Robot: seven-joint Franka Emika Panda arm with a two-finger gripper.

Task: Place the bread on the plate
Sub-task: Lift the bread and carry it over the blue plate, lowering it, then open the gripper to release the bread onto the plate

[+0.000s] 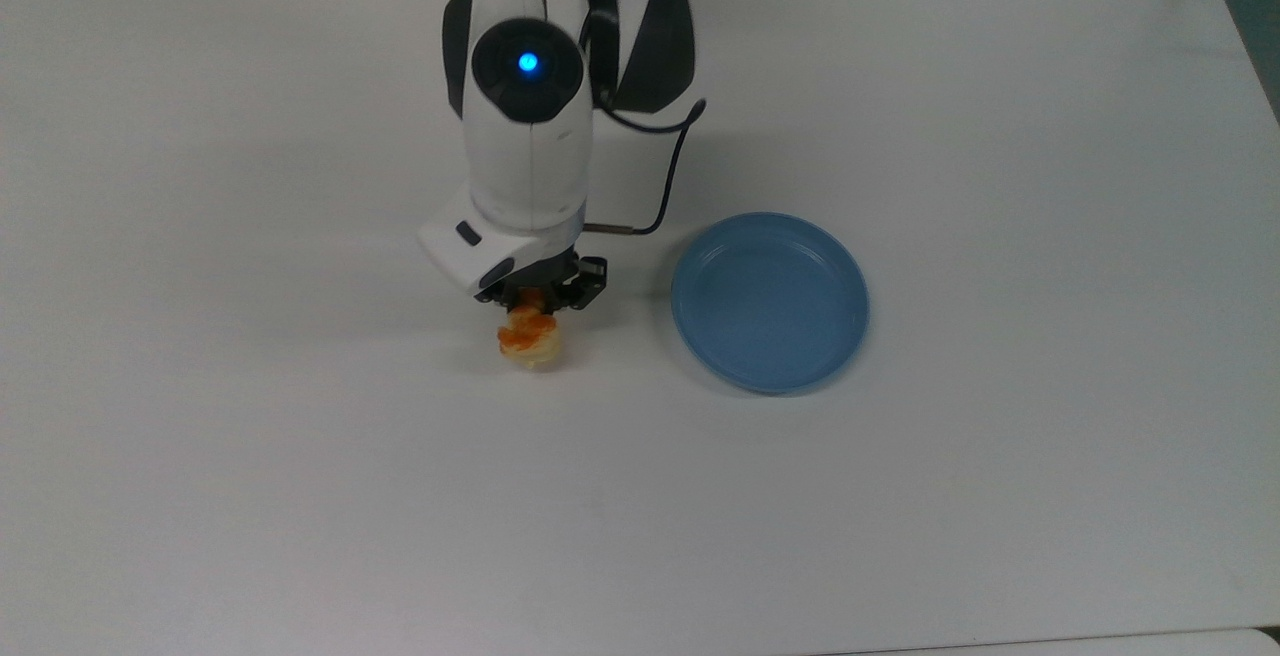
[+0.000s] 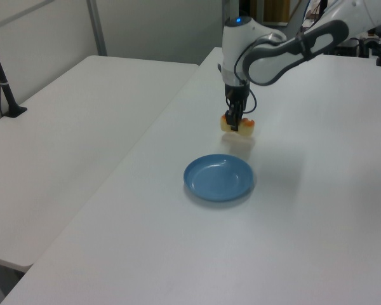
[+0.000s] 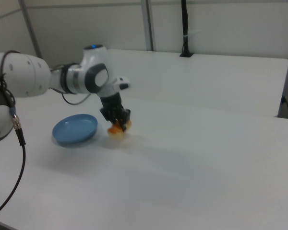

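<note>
My gripper (image 1: pixel 537 304) (image 2: pixel 236 122) (image 3: pixel 116 120) is shut on the bread (image 1: pixel 529 339) (image 2: pixel 237 126) (image 3: pixel 118 129), a small pale-yellow loaf with orange-brown glazed bumps. The loaf hangs just above the white table, with its shadow below it in the left view. The empty blue plate (image 1: pixel 769 302) (image 2: pixel 218 177) (image 3: pixel 75 129) lies on the table to the top view's right of the bread, well apart from it.
The white table (image 1: pixel 300 456) stretches wide around both things. A black cable (image 1: pixel 670 176) loops from the arm's wrist toward the plate's side. A second white table (image 2: pixel 70 121) stands at the left view's left, with a black post (image 2: pixel 3 82) on it.
</note>
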